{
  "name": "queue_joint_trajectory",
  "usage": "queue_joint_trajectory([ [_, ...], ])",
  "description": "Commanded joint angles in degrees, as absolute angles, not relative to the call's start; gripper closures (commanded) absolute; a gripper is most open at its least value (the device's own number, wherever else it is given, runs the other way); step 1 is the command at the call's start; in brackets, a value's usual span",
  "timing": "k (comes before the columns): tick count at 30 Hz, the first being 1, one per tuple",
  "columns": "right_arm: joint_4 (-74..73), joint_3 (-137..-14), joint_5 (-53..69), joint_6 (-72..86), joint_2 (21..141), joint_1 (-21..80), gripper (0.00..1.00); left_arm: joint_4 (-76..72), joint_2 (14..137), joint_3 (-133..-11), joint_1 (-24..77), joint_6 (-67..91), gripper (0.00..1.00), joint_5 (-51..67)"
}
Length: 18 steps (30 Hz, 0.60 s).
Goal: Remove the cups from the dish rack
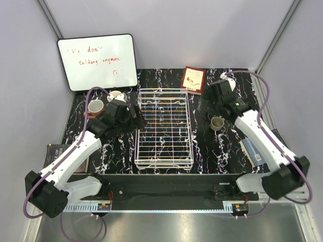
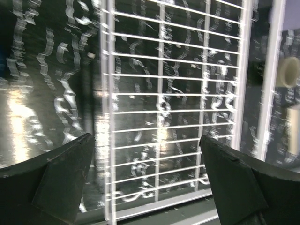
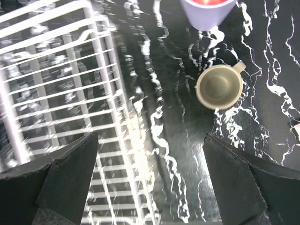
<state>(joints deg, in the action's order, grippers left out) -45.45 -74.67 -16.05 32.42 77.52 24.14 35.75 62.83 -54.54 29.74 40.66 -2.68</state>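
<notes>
Fingers (image 3: 65,180) of the right gripper (image 3: 151,140) stood wide apart with nothing between them; I saw the black marbled table (image 3: 178,154) and the dish rack's right side beneath. Just beyond them sat one grey-beige mug (image 3: 219,86), upright and mouth up. Past it stood one lavender tumbler (image 3: 207,9), cut off by the top edge of the view. Both rested on the table, apart from each other and to the right of the dish rack (image 3: 56,93).

On the left gripper (image 2: 146,140) I found the two fingers (image 2: 61,180) likewise spread and gripping nothing, poised over the rack's white wire grid near its left rail.

From the overhead camera I counted two more cups left of the rack, beside the left arm. One was a reddish cup (image 1: 95,106) with a pale inside. The other was a partly hidden cup (image 1: 115,95) whose colour I could not tell. My tally was four cups, all on the table outside the one rack.

Further out I noted one whiteboard (image 1: 97,61) with red writing at the far left, and one red card (image 1: 193,79) behind the rack.
</notes>
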Motion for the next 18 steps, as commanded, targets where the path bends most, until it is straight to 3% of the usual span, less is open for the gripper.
queue_joint_trajectory([
  [1,-51.06,-76.12,-20.99,32.43,67.53,28.11,0.0,40.51,63.63,-59.32,30.14,33.5,0.01,-10.71],
  [11,-56.07,-69.09,-33.3,31.46,55.11,40.07,0.0,44.56,63.9,-63.45,31.38,27.69,0.01,-18.11],
  [18,-54.06,-68.02,-37.0,29.01,53.17,41.57,0.0,44.56,65.57,-66.0,31.73,27.07,0.01,-17.93],
])
